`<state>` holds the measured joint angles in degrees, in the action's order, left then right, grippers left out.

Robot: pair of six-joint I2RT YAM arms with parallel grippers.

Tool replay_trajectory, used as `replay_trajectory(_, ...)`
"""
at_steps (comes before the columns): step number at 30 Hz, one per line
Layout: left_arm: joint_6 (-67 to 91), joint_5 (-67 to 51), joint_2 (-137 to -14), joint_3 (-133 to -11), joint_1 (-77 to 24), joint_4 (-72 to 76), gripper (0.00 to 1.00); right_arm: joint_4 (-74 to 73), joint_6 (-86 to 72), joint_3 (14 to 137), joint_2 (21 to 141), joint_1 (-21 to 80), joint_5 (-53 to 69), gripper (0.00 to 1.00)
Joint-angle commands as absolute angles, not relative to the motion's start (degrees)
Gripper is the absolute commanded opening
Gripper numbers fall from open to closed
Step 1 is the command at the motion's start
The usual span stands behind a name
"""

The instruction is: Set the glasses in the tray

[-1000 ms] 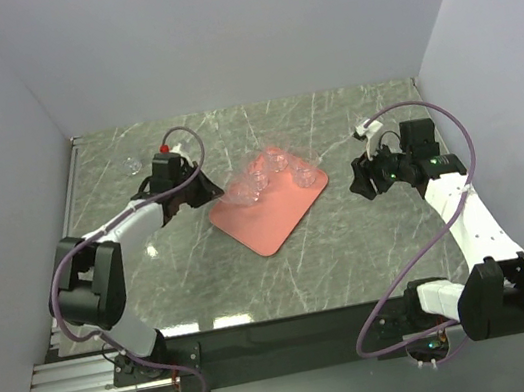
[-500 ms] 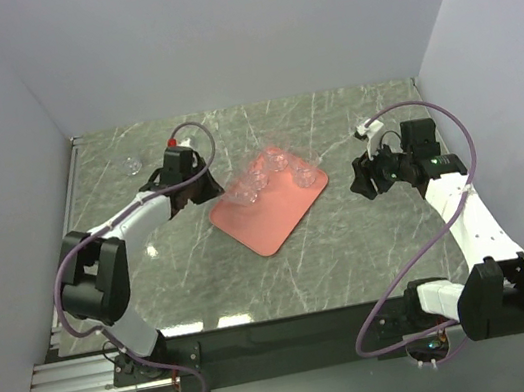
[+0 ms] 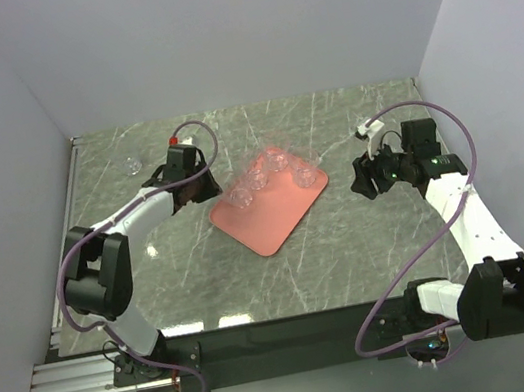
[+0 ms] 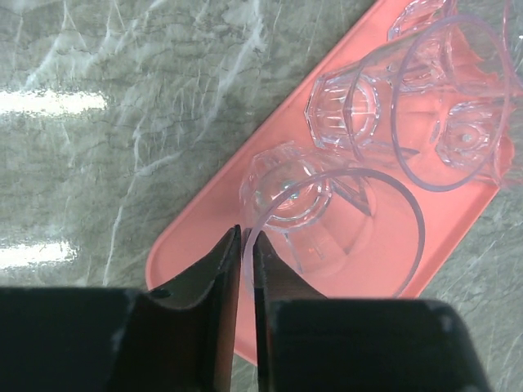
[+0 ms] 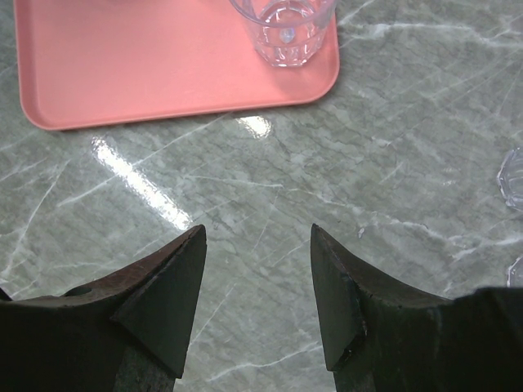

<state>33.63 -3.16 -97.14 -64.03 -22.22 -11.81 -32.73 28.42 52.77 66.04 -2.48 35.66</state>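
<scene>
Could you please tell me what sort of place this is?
Probably a robot test cell, not a kitchen: plain pale walls box in a green marble-patterned table, two white robot arms are bolted at its near edge, and a salmon-pink tray holds clear glass tumblers.

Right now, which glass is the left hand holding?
The glass at the tray's left corner: the left hand pinches its rim, while the others stand free.
</scene>
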Motion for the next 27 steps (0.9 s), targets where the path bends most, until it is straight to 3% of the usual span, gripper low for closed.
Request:
replay_trajectory(1,33.13,-2.99,-96.77,-67.41,-22.68,-10.20,0.20,-31.82,29.27,52.12,64.77,-3.08,36.74,0.61)
replay_trajectory(9,32.26,-3.08,-94.66,-66.88,-22.68,-9.67,0.46,-31.82,29.27,52.12,64.51,-3.52,37.00,0.61)
replay_trajectory(27,21.01,3.85,-75.16,-63.90,-22.41,-15.28,0.79,-29.27,24.96,54.22,65.65,-8.70,31.91,0.61)
